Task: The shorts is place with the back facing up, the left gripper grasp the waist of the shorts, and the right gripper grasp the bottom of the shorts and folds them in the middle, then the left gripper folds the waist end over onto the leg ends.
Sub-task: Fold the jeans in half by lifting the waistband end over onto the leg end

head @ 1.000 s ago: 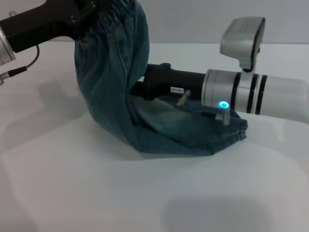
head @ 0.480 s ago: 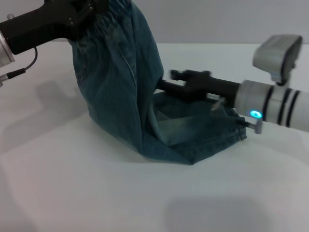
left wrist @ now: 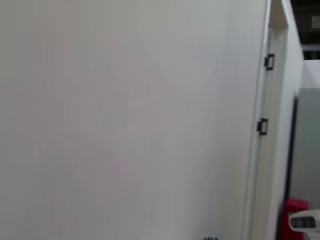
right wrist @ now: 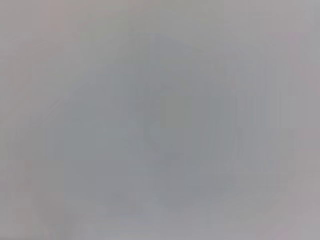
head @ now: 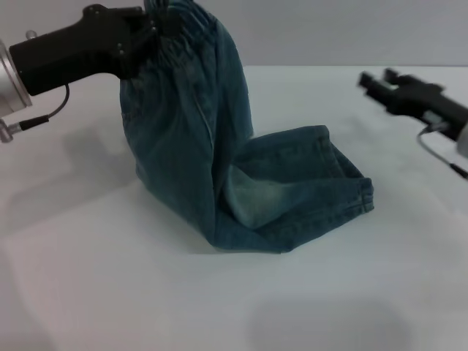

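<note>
Blue denim shorts (head: 219, 153) are half raised from the white table (head: 110, 292) in the head view. My left gripper (head: 157, 22), at the upper left, is shut on the elastic waist and holds it high, so the fabric hangs down in a curtain. The leg ends (head: 344, 194) lie flat on the table at the centre right. My right gripper (head: 376, 82) is at the far right, above the table and well apart from the shorts, with nothing in it. Neither wrist view shows the shorts.
The left wrist view faces a white wall with a door frame (left wrist: 265, 120) and a red object (left wrist: 299, 210) low in its corner. The right wrist view is only a grey blur.
My right arm has drawn back from over the leg ends to the far right, leaving them lying on the table. The left gripper has carried the waist slightly rightward.
</note>
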`<action>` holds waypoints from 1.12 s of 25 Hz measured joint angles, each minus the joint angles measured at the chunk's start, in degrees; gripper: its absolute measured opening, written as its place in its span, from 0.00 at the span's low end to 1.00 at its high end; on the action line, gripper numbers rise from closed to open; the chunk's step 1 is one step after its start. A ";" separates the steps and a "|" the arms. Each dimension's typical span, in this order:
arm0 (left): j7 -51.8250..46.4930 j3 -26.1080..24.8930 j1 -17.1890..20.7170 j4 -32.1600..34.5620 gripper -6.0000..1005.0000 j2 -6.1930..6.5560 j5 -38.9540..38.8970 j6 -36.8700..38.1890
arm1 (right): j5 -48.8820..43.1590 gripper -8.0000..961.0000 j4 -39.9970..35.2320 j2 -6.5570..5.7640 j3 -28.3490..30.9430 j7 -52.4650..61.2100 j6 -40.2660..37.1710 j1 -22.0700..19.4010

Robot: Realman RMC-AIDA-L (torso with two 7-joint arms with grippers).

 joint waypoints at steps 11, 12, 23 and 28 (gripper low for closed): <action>2.21 3.72 -0.89 -2.93 0.08 -0.51 -1.05 2.21 | 4.47 0.57 -1.12 -0.08 0.15 -0.35 0.81 -2.22; 2.35 4.30 -1.01 -3.24 0.08 -0.53 -1.13 1.85 | 4.48 0.57 -1.04 -0.03 0.04 -0.36 0.81 -2.23; 4.80 12.50 -3.01 -6.72 0.09 -0.64 -4.76 -1.67 | 4.54 0.57 -0.13 0.03 -0.26 -0.51 1.16 -2.39; 4.80 16.85 -4.30 -6.75 0.10 -0.81 -4.96 -3.58 | 4.54 0.57 -0.03 0.08 -0.29 -0.51 1.40 -2.45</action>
